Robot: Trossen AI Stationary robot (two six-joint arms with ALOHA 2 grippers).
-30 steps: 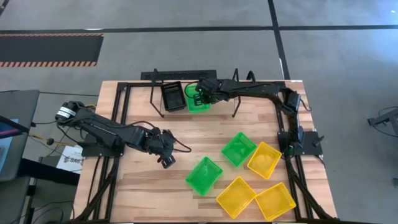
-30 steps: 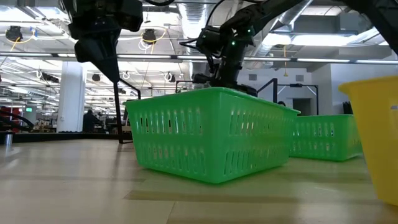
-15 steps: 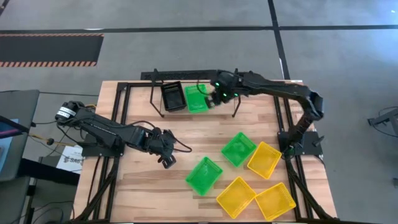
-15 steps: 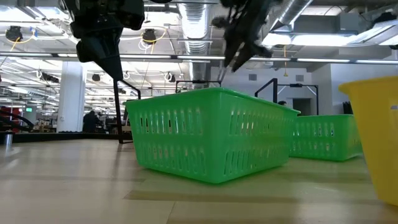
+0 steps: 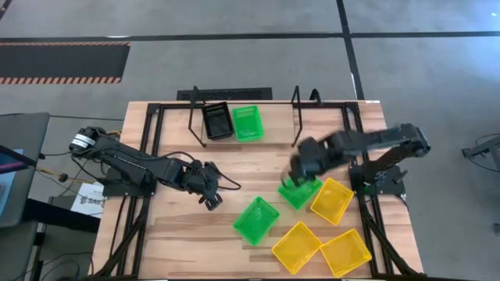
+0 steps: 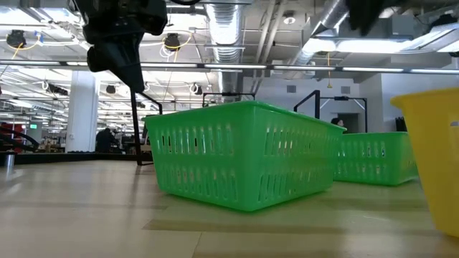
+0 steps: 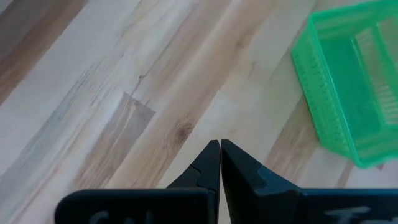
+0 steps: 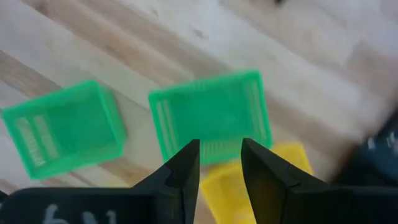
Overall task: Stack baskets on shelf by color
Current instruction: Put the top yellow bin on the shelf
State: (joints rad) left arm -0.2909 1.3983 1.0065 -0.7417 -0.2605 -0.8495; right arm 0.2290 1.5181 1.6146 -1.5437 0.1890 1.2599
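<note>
The shelf (image 5: 273, 129) stands at the table's far edge and carries a black basket (image 5: 217, 121) with a green basket (image 5: 248, 122) beside it, both resting on their bases. Two more green baskets (image 5: 256, 220) (image 5: 299, 190) and three yellow ones (image 5: 332, 200) (image 5: 297, 247) (image 5: 346, 253) sit on the tabletop. My right gripper (image 8: 219, 163) is open, hovering over the far edge of the right-hand green basket (image 8: 211, 115) and touching nothing. My left gripper (image 7: 220, 149) is shut and empty, above bare wood left of the other green basket (image 7: 351, 81).
The shelf's black wire uprights (image 5: 297, 117) rise at both ends of the plank. The loose baskets crowd the table's near right part. Bare wood lies between the shelf and these baskets (image 5: 250, 164). In the low view the left gripper (image 6: 115, 43) hangs above the table.
My right gripper has left the green basket on the shelf, drawn away to the right, then swung toward the near edge, and now hangs over a green basket on the table. The shelf's green basket sits flat beside the black one. The left arm stayed still.
</note>
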